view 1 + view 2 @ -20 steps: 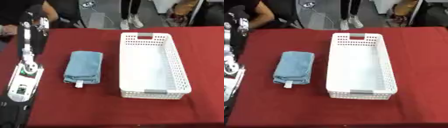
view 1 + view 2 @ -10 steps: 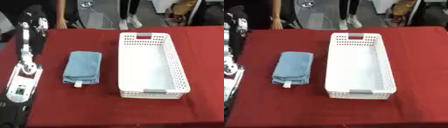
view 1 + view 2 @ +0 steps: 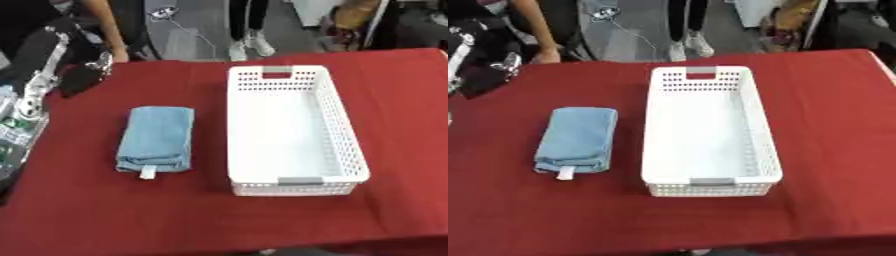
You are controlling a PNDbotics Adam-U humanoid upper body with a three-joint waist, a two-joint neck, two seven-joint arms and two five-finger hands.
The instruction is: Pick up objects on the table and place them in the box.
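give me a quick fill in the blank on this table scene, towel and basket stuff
1. The folded towel is ____ in colour.
2. The white basket holds ____.
3. The towel lies to the ____ of the basket, as the robot sees it.
4. The tablecloth is ____.

Missing words: blue; nothing; left; red

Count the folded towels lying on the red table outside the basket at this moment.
1. A single folded blue towel lies on the red table, left of the white basket and apart from it. The basket looks empty, so none seems hidden inside.
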